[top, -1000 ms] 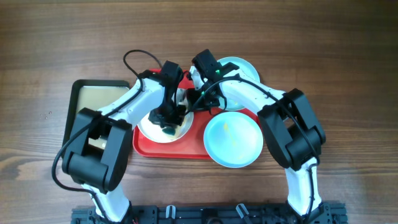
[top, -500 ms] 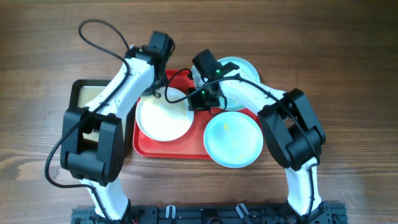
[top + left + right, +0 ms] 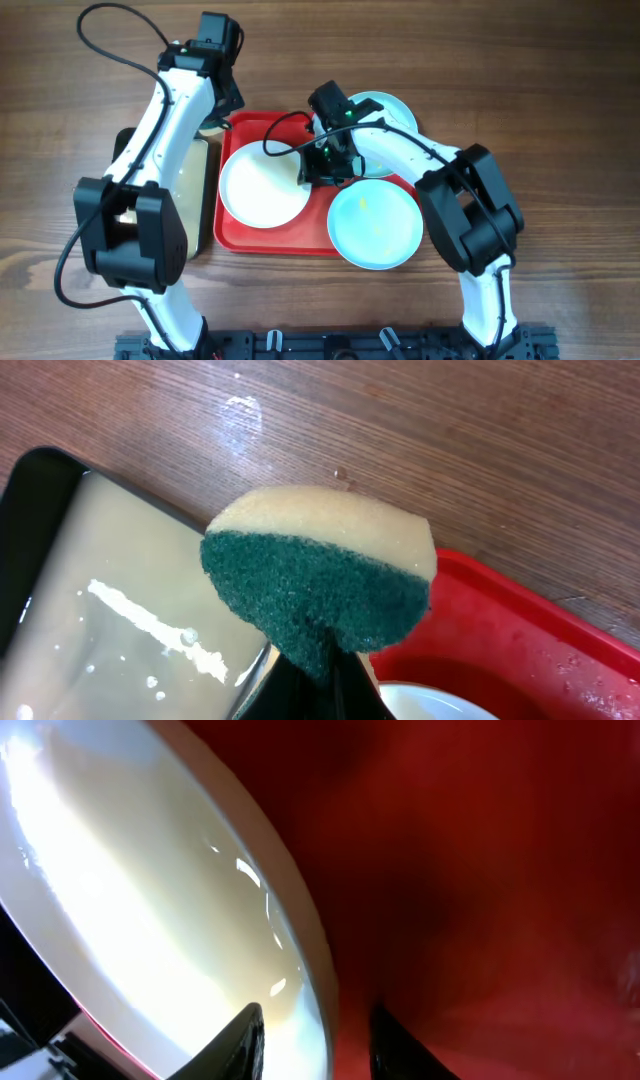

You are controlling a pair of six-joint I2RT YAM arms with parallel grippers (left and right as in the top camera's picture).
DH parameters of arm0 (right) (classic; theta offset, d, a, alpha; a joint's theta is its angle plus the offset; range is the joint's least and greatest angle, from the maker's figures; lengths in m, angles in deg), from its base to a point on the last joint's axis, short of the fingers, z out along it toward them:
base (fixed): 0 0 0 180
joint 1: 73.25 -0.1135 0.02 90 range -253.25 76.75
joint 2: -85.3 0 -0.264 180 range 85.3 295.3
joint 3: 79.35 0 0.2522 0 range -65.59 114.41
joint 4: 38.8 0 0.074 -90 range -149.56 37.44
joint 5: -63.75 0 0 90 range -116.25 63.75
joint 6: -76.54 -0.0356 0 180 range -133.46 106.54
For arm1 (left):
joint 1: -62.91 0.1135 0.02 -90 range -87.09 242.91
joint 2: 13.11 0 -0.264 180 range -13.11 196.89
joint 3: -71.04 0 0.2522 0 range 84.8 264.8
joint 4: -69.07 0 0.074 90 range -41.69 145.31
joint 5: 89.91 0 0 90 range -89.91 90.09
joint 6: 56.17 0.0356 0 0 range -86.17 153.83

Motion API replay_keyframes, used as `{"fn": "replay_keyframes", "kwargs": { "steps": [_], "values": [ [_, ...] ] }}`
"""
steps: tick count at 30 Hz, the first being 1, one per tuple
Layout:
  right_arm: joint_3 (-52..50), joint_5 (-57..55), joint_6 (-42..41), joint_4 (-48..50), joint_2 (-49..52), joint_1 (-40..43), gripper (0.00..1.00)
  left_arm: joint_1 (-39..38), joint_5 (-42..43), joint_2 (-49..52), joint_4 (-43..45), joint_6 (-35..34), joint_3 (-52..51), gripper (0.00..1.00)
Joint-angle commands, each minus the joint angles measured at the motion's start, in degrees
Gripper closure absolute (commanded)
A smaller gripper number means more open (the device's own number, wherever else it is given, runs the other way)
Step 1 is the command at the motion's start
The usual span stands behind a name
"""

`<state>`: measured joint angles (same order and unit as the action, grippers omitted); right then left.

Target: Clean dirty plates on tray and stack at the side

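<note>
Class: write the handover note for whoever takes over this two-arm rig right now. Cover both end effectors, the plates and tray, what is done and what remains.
Left end effector: shut on the sponge, lifted near the red tray's far-left corner, beside the black-rimmed tray.
Right end effector: open, fingers either side of the white plate's rim.
Plates: white plate and front blue plate on the red tray; rear blue plate partly under the right arm.
Done: nothing stacked.
Left: front blue plate shows a yellow smear; clean, then stack all three.
</note>
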<state>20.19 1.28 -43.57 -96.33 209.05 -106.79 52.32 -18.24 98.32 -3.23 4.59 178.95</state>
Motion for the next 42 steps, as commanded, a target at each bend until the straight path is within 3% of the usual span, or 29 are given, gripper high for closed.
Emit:
{"fn": "replay_keyframes", "kwargs": {
  "steps": [1, 4, 8, 11, 18, 28, 37, 42],
  "values": [
    [-1.07, -7.63, -3.74, -0.63, 1.75, -2.97, 0.69, 0.04, 0.96, -1.07, -0.09, 0.76, 0.85, 0.96],
    [-1.07, -13.09, -4.79, -0.63, 1.75, -4.72, 0.96, 0.07, 0.98, -1.07, -0.24, 1.97, 0.85, 0.96],
    [0.24, -13.57, -1.51, -0.68, 0.98, -3.34, 0.96, 0.42, 1.03, -1.07, -2.62, 3.37, 0.85, 0.96],
    [1.33, -15.69, 2.93, -0.81, -3.48, -2.03, 0.96, 2.84, 9.09, -1.29, -5.57, 6.64, 0.85, 0.96],
    [1.33, -46.49, 6.32, -2.86, -16.48, -6.56, 0.95, 11.8, 14.62, -1.29, -8.63, 7.61, 0.85, 0.96],
    [1.27, -87.23, 11.08, -3.32, -16.92, -20.0, 0.96, 12.31, 16.59, -1.29, -7.89, 6.38, 0.85, 0.96],
    [1.27, -107.62, 13.6, -2.84, -16.92, -27.78, 0.96, 12.31, 17.68, -1.29, -6.62, 6.08, 0.85, 0.96],
    [1.27, -107.19, 13.38, -1.25, -16.92, -28.15, 0.96, 12.31, 17.7, -1.29, -6.6, 6.08, 0.85, 0.96]
  ]
}}
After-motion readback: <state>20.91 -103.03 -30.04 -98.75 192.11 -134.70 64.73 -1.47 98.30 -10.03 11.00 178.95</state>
